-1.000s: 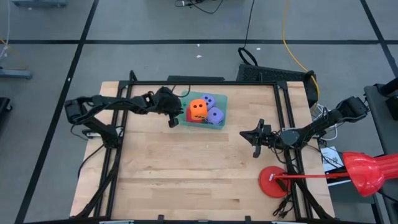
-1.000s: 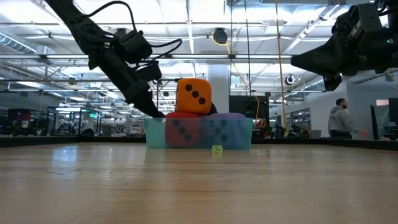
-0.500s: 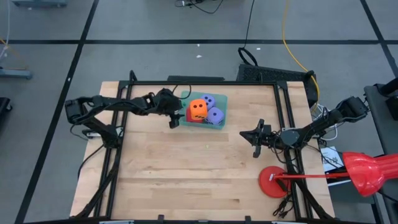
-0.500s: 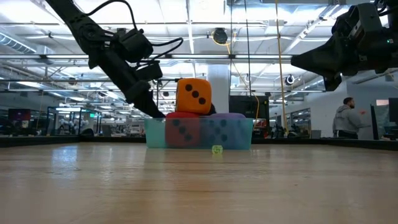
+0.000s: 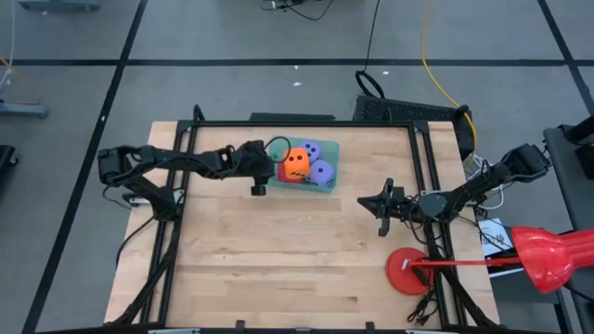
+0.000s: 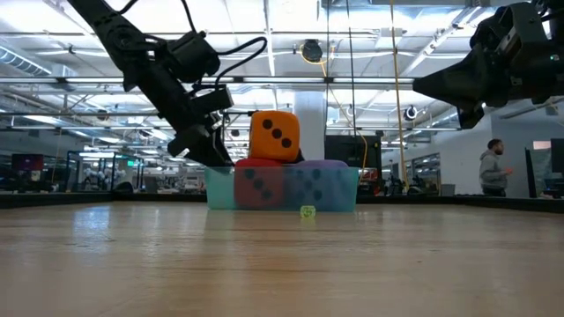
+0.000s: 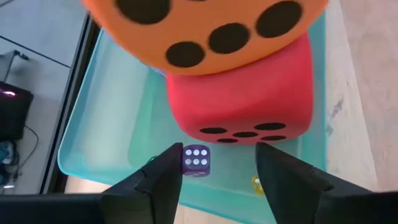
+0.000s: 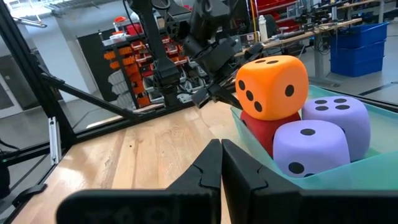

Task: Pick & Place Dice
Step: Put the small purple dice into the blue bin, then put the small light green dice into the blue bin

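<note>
Left end effector (image 5: 259, 178) hovers just beside the near left edge of the teal tray (image 5: 327, 185), with its fingers (image 7: 158, 180) spread apart and a tiny purple die between them. In the left wrist view, a tiny purple die (image 7: 196, 160) is at the left finger's tip, above the tray floor, and a tiny yellow-green object (image 7: 257, 182) lies near it.

Dice are grouped in the tray, at the far middle of the counter (image 5: 278, 260):
- The orange die (image 5: 296, 163) rests on top of the red die (image 5: 284, 175).
- The two purple dice (image 5: 316, 161) sit beside them, toward the right arm's side of the tray.
- In the low view, the orange die stands above the tray wall; the red die shows through it.

A small yellow-green item (image 6: 307, 211) lies on the counter, just in front of the tray.

Right end effector (image 5: 381, 214) hangs above the counter's right side, well apart from the tray, with its fingers (image 8: 211, 168) pressed together and holding nothing. A red disc (image 5: 408, 272) lies near the counter's front right corner.
</note>
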`<move>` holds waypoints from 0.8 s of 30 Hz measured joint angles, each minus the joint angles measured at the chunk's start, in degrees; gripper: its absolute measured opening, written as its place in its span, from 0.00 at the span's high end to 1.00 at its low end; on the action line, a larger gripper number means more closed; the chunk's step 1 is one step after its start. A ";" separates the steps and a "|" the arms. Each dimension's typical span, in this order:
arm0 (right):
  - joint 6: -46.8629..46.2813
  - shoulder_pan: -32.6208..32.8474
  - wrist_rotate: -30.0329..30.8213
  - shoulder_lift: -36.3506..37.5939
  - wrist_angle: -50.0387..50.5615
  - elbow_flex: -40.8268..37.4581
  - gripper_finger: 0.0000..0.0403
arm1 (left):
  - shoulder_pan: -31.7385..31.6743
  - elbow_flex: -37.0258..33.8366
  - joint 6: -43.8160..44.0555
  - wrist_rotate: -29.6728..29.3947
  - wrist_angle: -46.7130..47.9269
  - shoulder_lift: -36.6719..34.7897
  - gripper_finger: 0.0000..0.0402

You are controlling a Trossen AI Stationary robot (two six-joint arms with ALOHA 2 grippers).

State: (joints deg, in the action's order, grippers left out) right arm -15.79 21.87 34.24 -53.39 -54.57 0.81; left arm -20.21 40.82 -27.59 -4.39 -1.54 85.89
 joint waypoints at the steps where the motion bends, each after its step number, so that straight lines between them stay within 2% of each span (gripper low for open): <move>1: 0.00 0.00 0.00 0.00 0.00 0.00 0.99 | 0.31 0.00 -0.26 -0.37 0.00 0.00 0.49; 8: -0.04 0.00 0.00 0.00 0.00 0.00 0.99 | 0.90 0.00 1.59 -1.33 -0.15 0.00 0.54; 11: -0.04 0.00 0.00 0.00 0.00 -0.01 0.99 | 0.59 0.00 2.67 -1.37 -0.13 0.00 0.59; 13: -0.04 0.00 0.00 0.00 -0.02 -0.01 0.99 | 0.57 0.00 2.68 -1.49 -0.07 0.00 0.66; 19: -0.68 0.00 -0.02 0.00 -0.02 0.01 0.99 | 0.57 0.00 3.41 -1.66 -0.02 0.00 0.96; 24: -0.69 0.00 -0.02 0.00 -0.02 -0.01 0.99 | 0.57 -0.02 3.90 -1.70 0.00 0.00 0.92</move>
State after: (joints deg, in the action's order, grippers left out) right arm -16.48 21.87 34.22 -53.39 -54.59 0.80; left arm -19.64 40.80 -23.68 -6.09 -1.54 85.89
